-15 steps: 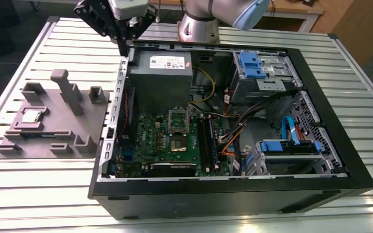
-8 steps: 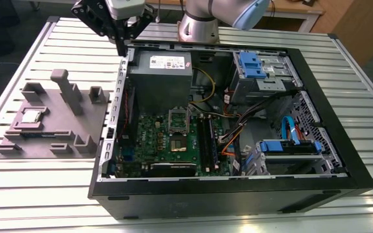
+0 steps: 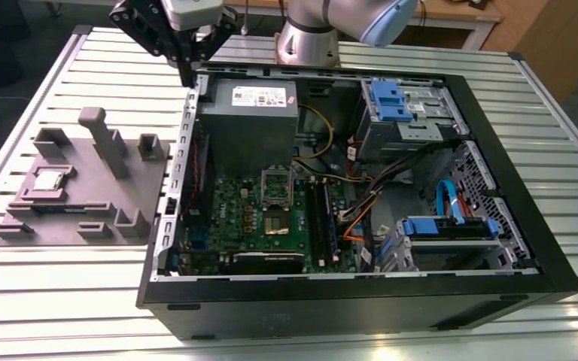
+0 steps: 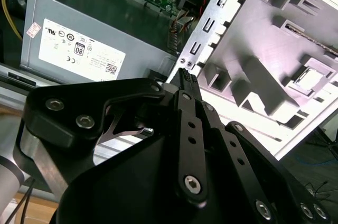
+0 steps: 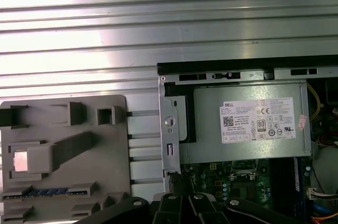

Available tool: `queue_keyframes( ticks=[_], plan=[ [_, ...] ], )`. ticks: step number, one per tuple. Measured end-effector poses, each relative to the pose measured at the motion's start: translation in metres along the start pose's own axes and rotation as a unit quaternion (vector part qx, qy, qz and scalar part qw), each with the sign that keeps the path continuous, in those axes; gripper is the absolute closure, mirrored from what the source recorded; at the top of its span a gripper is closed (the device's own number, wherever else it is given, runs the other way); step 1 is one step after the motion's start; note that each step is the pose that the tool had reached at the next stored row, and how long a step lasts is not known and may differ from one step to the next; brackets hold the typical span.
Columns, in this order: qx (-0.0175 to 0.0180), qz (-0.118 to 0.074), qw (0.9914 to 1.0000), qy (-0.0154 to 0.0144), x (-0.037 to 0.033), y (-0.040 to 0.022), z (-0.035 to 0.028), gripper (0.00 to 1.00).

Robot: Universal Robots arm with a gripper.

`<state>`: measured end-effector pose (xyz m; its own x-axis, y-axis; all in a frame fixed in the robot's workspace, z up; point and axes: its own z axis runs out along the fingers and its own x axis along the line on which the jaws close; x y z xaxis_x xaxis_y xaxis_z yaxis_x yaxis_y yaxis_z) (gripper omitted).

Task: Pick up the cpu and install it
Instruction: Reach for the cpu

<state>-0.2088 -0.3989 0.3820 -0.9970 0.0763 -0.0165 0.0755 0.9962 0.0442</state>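
Black gripper (image 4: 185, 77) hovered above a corner of the open computer case (image 3: 349, 308), beside the grey power supply (image 3: 252, 113), claw tips pressed together and empty. On the exterior view's left, the cpu (image 3: 48, 180) sat in a pocket of the grey fixture plate (image 3: 144, 188), well apart from it.

From the exterior view we look steeply down from well back, taking in the whole case (image 3: 349, 308). The arm base (image 3: 307, 41) stands at the case's 12 o'clock and the tray (image 3: 144, 180) at its 9 o'clock. The first wrist view faces straight down on the table (image 5: 158, 23), from above the gripper (image 5: 177, 182). The second wrist view sits close behind the gripper's black links and looks slantwise past them. All three views share the power supply (image 5: 243, 145), the tray and the case's edge.
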Motion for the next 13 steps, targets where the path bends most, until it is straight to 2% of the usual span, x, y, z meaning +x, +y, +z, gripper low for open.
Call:
queue_keyframes(
  ticks=[13],
  plan=[
    [0.0000, 0.000, 1.00000, 0.0000, 0.0046, -0.0004, 0.0014, 0.90]
  ],
)
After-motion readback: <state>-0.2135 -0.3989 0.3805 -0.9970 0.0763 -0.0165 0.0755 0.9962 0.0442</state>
